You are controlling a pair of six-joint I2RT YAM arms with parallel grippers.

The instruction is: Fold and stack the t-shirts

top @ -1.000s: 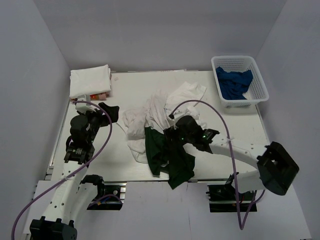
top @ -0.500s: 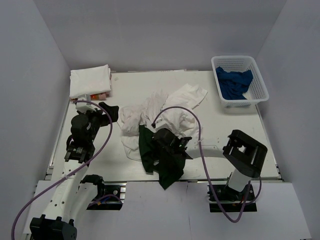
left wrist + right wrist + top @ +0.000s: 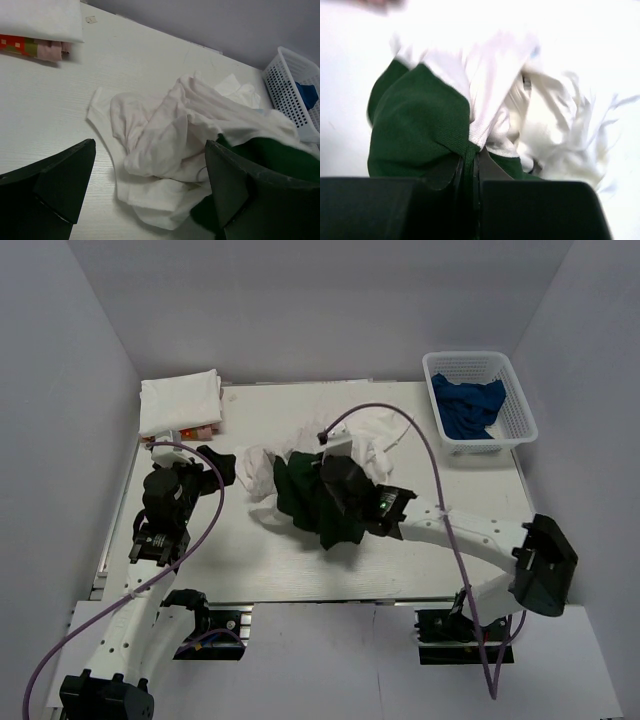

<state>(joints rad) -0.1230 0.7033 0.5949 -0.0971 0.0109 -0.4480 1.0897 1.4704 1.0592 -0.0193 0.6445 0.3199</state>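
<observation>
Top view: at centre of table (image 3: 300,410), dark green t-shirt (image 3: 312,508) bunched, long axis roughly 10-to-4 o'clock, draped toward 7 o'clock from right tool (image 3: 338,478). White t-shirts (image 3: 262,472) heaped at its 9 o'clock. Left tool (image 3: 218,464) just beside heap, farther from green; right arm nearer.

Left wrist: left tool (image 3: 150,147) gaping, empty; white heap at 12 o'clock, green at 3.

Right wrist: right tool (image 3: 475,165) pinched shut on green fold, cloth spreading toward 11 o'clock, white layer at 1.

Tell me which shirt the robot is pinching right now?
The dark green t-shirt: the right gripper is shut on a fold of it. The crumpled white t-shirts lie beside it, and the dark blue t-shirt sits in the basket.
</observation>
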